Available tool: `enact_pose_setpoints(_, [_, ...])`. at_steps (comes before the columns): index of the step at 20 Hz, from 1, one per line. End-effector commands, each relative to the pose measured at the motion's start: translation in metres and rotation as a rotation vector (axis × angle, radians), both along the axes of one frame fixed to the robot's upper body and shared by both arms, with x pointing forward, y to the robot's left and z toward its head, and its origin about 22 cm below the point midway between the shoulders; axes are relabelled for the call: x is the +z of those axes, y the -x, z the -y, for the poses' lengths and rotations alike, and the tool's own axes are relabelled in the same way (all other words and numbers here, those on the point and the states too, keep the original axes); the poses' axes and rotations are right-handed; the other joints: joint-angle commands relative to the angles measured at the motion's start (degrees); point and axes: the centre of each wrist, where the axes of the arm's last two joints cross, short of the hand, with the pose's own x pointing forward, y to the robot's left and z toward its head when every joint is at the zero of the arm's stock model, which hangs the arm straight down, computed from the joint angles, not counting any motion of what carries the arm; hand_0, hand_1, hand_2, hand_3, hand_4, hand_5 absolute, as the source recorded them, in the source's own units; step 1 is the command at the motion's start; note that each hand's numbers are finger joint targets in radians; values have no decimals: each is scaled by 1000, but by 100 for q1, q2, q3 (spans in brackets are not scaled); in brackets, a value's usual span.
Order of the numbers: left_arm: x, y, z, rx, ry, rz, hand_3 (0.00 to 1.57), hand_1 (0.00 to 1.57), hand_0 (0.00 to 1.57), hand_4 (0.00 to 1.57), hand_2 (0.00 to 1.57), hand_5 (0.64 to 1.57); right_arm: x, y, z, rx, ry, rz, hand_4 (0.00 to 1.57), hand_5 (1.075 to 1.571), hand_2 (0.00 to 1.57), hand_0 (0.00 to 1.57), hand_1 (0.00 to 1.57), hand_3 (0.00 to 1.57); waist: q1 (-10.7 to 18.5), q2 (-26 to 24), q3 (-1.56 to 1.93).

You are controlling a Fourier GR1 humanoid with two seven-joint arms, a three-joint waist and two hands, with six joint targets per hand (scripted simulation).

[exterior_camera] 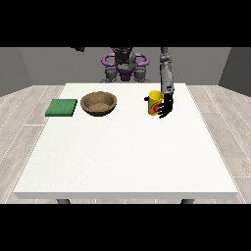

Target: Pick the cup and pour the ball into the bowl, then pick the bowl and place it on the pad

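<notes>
A yellow cup (155, 102) with a red mark stands upright on the white table (127, 152) at the right of the middle. The hand at the view's right (166, 106) is right beside the cup, its black fingers curling round the cup's right side. The ball is hidden from this view. A brown wooden bowl (99, 103) sits left of the cup. A green square pad (62, 107) lies flat further left, near the table's left edge. The other hand is out of view; only a dark bit of arm shows at the top left.
The robot's torso (124, 66) stands behind the table's far edge. Wooden floor surrounds the table on all sides.
</notes>
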Motion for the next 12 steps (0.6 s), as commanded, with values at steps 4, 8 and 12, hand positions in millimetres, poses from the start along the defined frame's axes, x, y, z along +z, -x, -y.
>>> enact_pose_setpoints(4, [-23,13,5,120,-203,2,1571,1316,1316,1061,1571,1486,11,16,12,30,-2,17,0,1562,0,0,0,0,-240,107,1])
enact_pose_setpoints(8, [-15,6,5,95,-262,-3,1571,1335,1335,1053,1571,1478,7,4,39,-19,-25,-34,105,1559,0,0,0,0,0,-242,5])
enact_pose_setpoints(12, [11,-14,12,100,-380,-75,1571,1345,1345,1108,1571,1498,-5,-18,67,-67,-53,-122,177,1558,0,0,0,0,214,-813,11])
